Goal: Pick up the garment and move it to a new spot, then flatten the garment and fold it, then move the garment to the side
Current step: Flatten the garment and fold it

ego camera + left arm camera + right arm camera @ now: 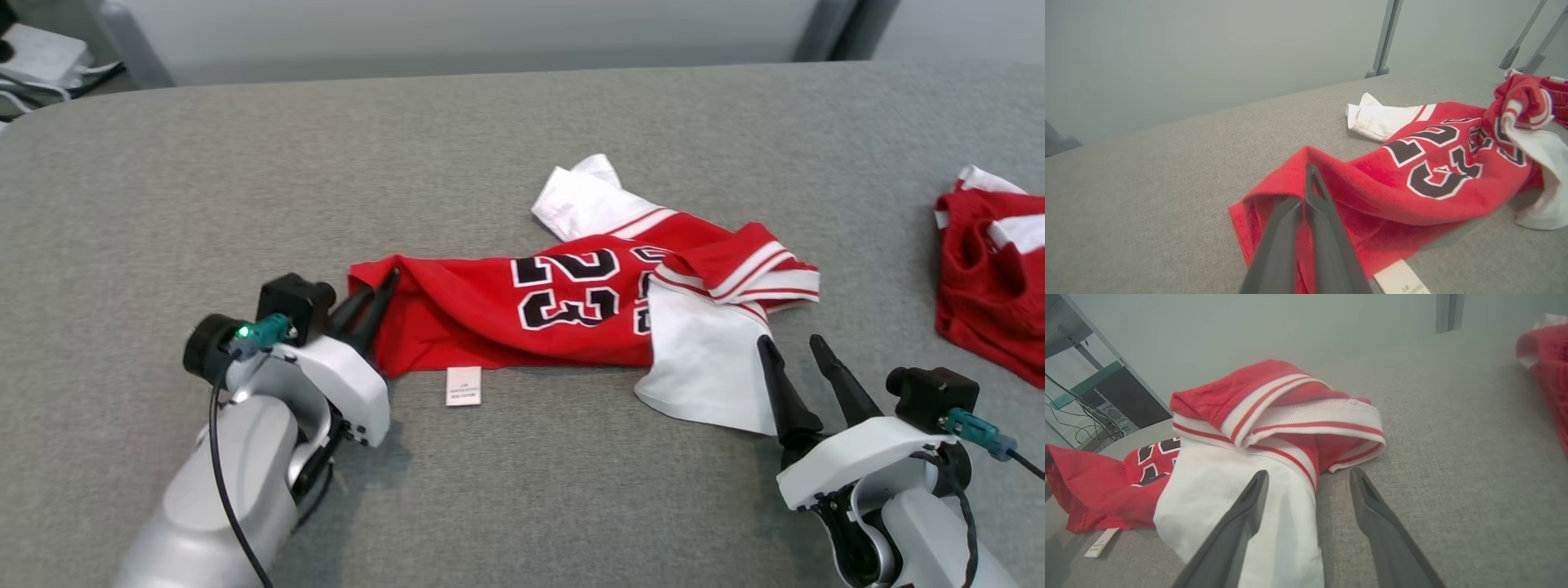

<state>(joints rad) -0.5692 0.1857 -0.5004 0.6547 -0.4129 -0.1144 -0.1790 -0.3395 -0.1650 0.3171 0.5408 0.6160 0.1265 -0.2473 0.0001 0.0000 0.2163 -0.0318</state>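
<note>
On the desk [245,163], left side: left tool [385,282] is clamped together on the hem of the red 23 jersey [473,310]. Right tool [790,347] has its fingers apart at the edge of the jersey's white sleeve [710,376]. The jersey lies crumpled mid-desk, with a second red garment [992,269] well apart at the right edge.

a grey fabric-covered surface [522,490] is backed by a plain pale wall [1208,49], with grey metal posts [1386,36] at its far edge.
</note>
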